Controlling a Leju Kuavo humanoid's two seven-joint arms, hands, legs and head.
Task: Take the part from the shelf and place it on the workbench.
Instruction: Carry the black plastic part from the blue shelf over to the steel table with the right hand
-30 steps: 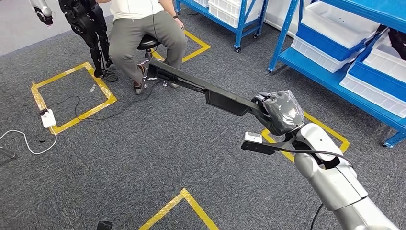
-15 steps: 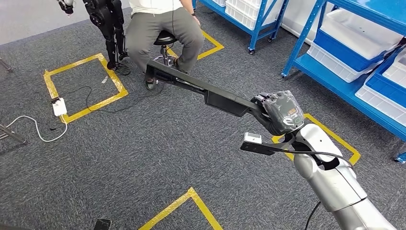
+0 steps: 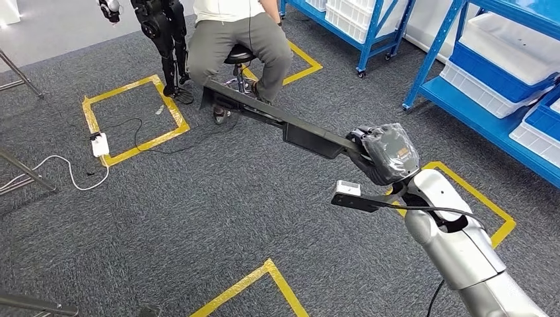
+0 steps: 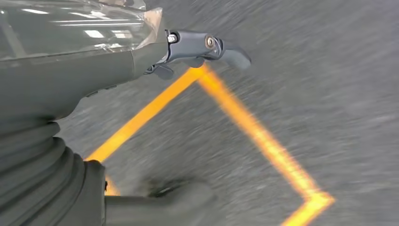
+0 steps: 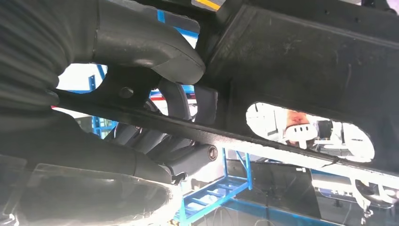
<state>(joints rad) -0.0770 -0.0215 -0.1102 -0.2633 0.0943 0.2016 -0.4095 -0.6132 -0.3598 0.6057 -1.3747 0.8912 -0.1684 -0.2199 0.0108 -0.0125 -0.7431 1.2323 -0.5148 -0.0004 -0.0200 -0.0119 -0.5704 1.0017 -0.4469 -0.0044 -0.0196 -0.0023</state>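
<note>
The right hand [image 3: 389, 153] is clenched around one end of the long black part [image 3: 277, 119]. In the right wrist view its thick thumb [image 5: 146, 44] lies over one face of the part [image 5: 306, 61] while the darker fingers [image 5: 176, 101] curl around the thin edge from the other side, so the part is pinched between them. From that grip the part runs straight out past the fingertips, away from the robot, held above the grey carpet [image 3: 198, 218]; its far end reaches toward a person [image 3: 238, 33] sitting on a stool.

The head view gives the whole length of the part and the yellow tape squares [image 3: 132, 112] on the floor beneath it, with blue shelves [image 3: 475, 99] holding white bins off to the side of the hand. The right wrist view adds an oval opening in the part, just beyond the fingers.

The left hand [image 4: 141, 52] hangs over carpet and yellow tape [image 4: 244, 122]. Its fingers [image 4: 207, 47] hold and touch nothing; the blurred view does not show how far they are spread.
</note>
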